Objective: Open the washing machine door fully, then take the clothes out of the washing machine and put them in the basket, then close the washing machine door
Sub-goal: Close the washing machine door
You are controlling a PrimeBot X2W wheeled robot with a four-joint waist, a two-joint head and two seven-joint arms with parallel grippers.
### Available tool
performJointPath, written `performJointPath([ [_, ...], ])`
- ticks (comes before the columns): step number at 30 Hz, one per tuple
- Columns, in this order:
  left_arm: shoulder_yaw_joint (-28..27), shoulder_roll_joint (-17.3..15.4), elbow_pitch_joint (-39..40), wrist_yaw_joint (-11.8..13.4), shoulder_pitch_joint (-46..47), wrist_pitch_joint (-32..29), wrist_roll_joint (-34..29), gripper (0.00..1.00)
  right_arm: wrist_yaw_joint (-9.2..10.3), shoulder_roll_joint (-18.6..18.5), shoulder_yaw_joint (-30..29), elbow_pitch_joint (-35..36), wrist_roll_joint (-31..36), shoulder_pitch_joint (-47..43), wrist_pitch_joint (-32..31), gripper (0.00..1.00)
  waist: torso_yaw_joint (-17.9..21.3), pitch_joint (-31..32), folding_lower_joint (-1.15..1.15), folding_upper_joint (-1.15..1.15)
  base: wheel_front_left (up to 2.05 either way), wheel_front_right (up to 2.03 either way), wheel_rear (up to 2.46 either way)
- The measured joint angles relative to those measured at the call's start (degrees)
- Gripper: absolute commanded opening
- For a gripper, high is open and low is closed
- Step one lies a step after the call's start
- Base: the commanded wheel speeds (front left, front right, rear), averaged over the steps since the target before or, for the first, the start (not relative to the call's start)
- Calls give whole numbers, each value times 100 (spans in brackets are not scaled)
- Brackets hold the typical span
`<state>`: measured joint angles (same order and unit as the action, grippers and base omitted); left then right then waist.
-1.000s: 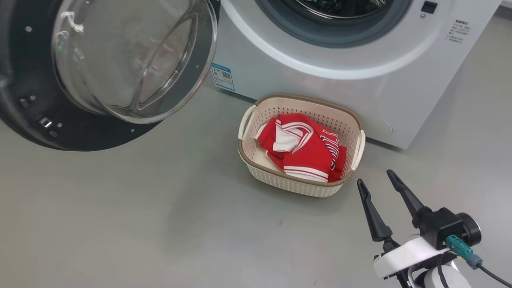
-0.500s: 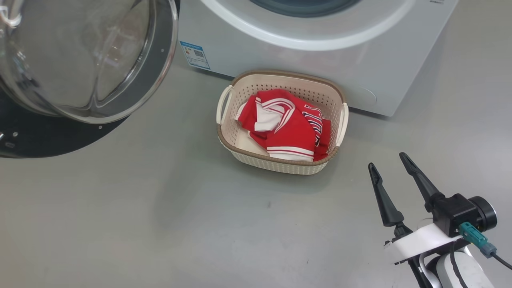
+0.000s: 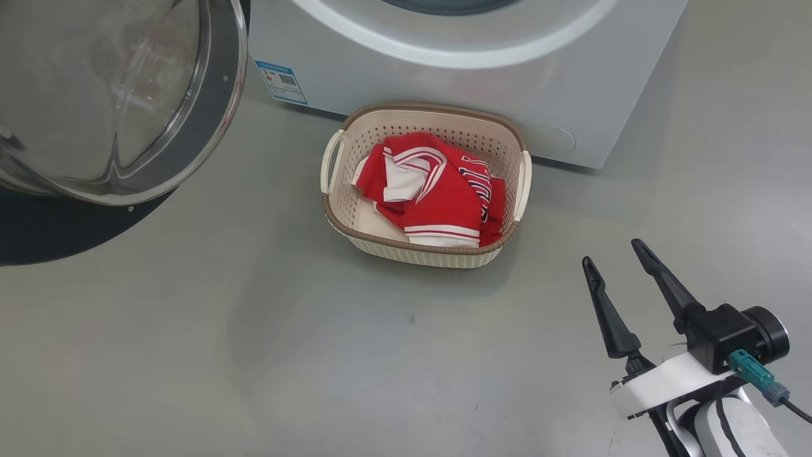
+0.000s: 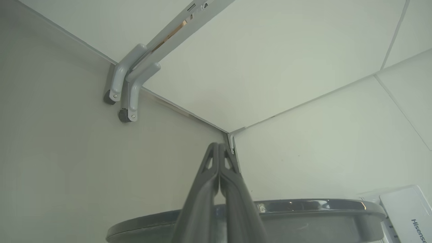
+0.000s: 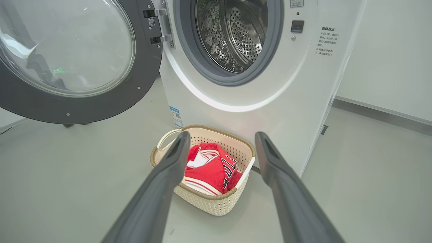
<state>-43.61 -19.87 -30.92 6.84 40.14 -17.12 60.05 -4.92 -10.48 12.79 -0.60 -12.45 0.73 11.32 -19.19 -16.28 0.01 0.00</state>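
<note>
Black-ringed washer door (image 3: 108, 114) partly off-frame, L.

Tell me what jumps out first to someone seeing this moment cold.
The red clothes piled in the cream basket on the floor, right in front of the washing machine. To the left, the washing machine door hangs wide open, looming large in the head view. The right hand hovers open at the lower right, holding nothing.

Laundry room (bare walls (image 5: 391, 57)); washing machine (image 5: 270, 111), grey floor (image 3: 254, 355)
</note>
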Motion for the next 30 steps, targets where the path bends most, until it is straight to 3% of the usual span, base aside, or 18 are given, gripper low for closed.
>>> performJointPath([
  [15, -581, -26, -1302, 43, 779, -146, 232, 0, -8, -33, 25, 82, 0, 2, -64, 100, 125, -66, 0, 0, 0, 0, 0],
  [18, -758, -162, -1569, 43, 816, -113, 175, 0, -31, -24, 101, 93, 0, 30, -78, 100, 181, -74, 0, 0, 0, 0, 0],
  [30, -578, -267, -2067, 44, 1341, -178, -103, 0, -30, -35, 34, 124, -1, 48, -94, 100, 331, -147, 0, 0, 0, 0, 0],
])
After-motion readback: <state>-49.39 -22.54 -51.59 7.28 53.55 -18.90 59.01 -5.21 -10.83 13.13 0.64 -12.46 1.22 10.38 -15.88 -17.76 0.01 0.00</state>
